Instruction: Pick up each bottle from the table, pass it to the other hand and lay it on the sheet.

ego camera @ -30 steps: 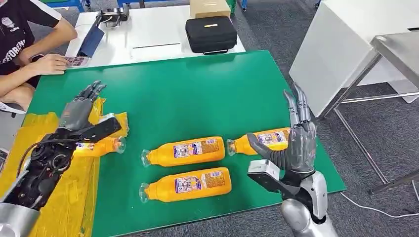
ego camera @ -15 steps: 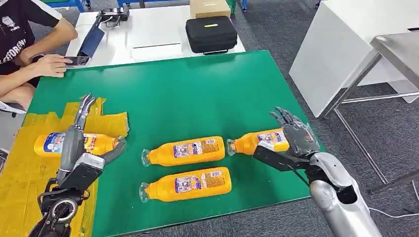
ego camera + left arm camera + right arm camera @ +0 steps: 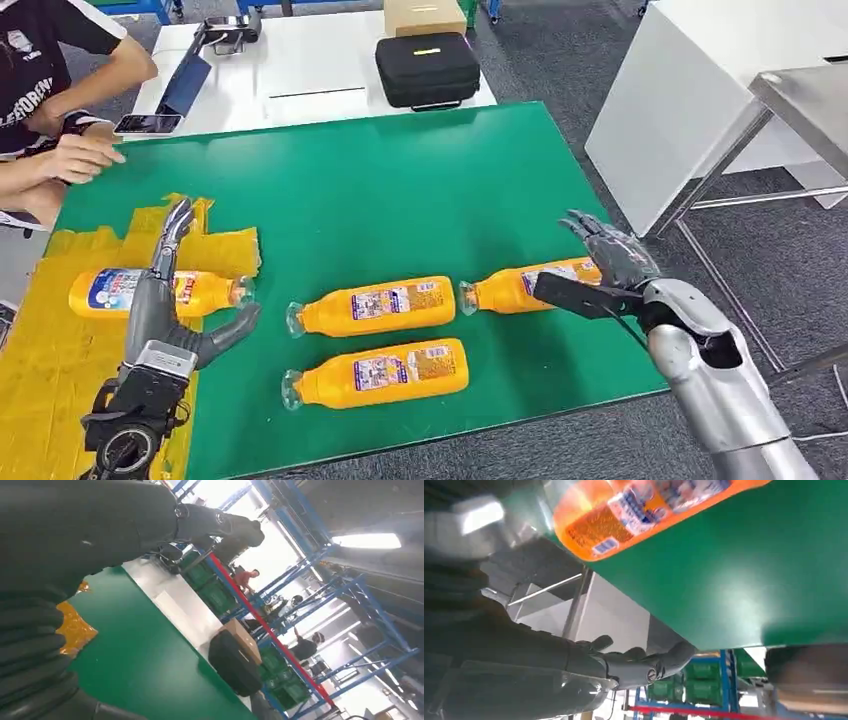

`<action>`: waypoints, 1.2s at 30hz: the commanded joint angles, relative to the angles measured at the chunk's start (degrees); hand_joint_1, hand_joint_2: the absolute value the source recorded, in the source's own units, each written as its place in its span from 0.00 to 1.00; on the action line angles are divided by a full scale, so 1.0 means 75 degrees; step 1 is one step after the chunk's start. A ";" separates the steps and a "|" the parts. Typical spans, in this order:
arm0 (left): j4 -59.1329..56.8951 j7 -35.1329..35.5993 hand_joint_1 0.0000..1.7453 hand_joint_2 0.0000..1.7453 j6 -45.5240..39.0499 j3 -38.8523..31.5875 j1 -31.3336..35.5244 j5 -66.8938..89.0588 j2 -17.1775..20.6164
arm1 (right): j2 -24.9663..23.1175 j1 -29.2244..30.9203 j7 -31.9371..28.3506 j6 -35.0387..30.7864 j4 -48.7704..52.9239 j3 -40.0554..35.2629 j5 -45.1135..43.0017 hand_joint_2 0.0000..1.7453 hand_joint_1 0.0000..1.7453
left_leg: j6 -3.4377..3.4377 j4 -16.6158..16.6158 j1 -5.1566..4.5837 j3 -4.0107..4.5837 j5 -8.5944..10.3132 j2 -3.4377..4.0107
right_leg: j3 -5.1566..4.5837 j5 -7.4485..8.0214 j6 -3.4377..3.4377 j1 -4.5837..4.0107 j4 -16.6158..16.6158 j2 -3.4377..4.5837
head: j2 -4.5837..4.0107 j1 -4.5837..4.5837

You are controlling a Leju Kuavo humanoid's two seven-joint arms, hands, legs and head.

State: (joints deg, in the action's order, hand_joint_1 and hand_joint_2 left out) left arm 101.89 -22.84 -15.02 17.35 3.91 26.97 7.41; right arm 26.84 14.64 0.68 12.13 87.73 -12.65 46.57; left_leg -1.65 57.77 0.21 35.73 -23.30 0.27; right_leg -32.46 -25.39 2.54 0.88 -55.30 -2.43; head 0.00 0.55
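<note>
The left hand is hovering over the yellow sheet with fingers spread, holding nothing, beside one bottle lying there. The right hand – fingers apart, empty – is reaching at the bottle near the green table's right edge (two more are lying mid-table).

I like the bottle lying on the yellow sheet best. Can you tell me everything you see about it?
The bottle on the yellow sheet looks like clear plastic full of orange drink. It lies flat on its side on the crinkled yellow sheet, its neck end pointing toward the green table. Its label is blue and white at the base end, colourful further along. The robot's left hand crosses in front of it, open, not gripping it.
</note>
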 commanded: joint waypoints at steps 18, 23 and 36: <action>-0.1058 0.0415 0.00 1.00 0.0328 0.0097 0.0564 -0.0580 -0.0475 | 0.0335 0.2826 -0.0371 0.0770 -0.4307 -0.3304 0.0436 1.00 0.00 | 0.0004 -0.0007 -0.0001 -0.0035 -0.0001 -0.0005 | 0.0033 -0.0001 -0.0005 0.0000 0.0009 0.0009 | -0.0003 0.0003; -0.1191 0.0473 0.00 1.00 0.0305 0.0130 0.0645 -0.0705 -0.0445 | 0.0378 0.3024 -0.0619 0.1118 -0.4795 -0.3745 0.0113 1.00 0.00 | 0.0006 -0.0007 0.0000 -0.0036 -0.0004 -0.0004 | 0.0033 -0.0002 -0.0006 -0.0001 0.0009 0.0012 | -0.0003 0.0003; -0.1384 0.0517 0.00 1.00 0.0277 0.0119 0.0703 -0.0775 -0.0427 | 0.0334 0.3184 -0.0559 0.1381 -0.5444 -0.4282 -0.0083 1.00 0.00 | 0.0004 -0.0006 0.0001 -0.0027 0.0001 -0.0016 | 0.0026 0.0001 -0.0003 -0.0002 0.0010 -0.0006 | -0.0003 0.0003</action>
State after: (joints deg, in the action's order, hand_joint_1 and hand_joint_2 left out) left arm 96.54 -19.37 -12.92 17.40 6.61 21.33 4.52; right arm 30.60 35.60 -4.11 22.38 54.40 -38.93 46.21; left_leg -1.67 57.80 0.22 35.70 -23.27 0.15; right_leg -32.44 -25.36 2.58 0.85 -55.31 -2.58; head -0.02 0.57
